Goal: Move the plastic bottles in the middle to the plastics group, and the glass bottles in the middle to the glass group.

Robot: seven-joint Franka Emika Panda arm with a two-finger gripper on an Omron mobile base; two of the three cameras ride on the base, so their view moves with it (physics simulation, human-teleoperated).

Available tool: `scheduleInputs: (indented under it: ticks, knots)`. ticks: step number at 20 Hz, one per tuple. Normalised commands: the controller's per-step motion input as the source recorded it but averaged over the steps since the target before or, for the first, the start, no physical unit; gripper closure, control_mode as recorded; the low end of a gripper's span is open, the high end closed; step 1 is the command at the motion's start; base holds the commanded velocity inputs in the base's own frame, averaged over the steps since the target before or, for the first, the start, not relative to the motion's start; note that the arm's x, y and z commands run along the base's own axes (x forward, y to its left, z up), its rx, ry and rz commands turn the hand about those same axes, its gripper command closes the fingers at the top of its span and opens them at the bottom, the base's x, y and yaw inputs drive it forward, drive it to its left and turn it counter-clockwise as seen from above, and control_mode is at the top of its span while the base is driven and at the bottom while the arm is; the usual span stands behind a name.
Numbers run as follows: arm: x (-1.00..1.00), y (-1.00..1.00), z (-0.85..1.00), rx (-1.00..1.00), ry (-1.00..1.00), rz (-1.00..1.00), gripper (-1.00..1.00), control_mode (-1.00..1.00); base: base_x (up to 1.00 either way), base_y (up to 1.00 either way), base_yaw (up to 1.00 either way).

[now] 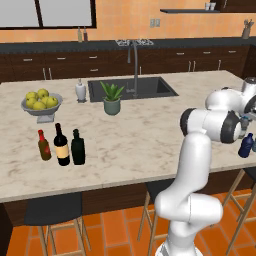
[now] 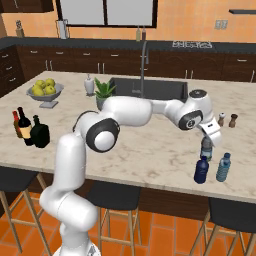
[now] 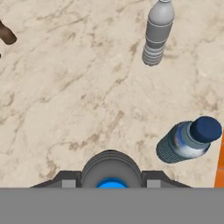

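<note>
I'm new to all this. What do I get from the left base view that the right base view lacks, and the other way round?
The left base view gives the cups on a wall shelf and a utensil jar on the back counter. The right base view gives two shakers and, in full, the pale water bottle and, in part, a grey bottle. Both share the fruit bowl, plant, sink, wine bottle and dark blue bottle.

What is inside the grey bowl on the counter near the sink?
The grey bowl holds yellow round fruits, heaped above its rim. The top ones cover whatever lies lower, so the bottom of the bowl cannot be seen.
</note>
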Motion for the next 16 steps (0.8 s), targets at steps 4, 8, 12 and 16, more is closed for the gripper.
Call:
scheduleInputs:
  ticks: [4, 8, 12, 16]
  knots:
    - [0.0, -0.13, -0.01, 0.02, 0.0, 0.0, 1.0, -1.0, 0.0, 0.0, 0.0]
    - [0.0, -0.16, -0.25, 0.0, 0.0, -0.01, 1.0, -1.0, 0.0, 0.0, 0.0]
    - [-0.01, -0.18, -0.48, 0.0, -0.02, -0.01, 1.0, -1.0, 0.0, 0.0, 0.0]
    - [-0.05, -0.11, -0.48, 0.0, -0.03, -0.01, 1.0, -1.0, 0.0, 0.0, 0.0]
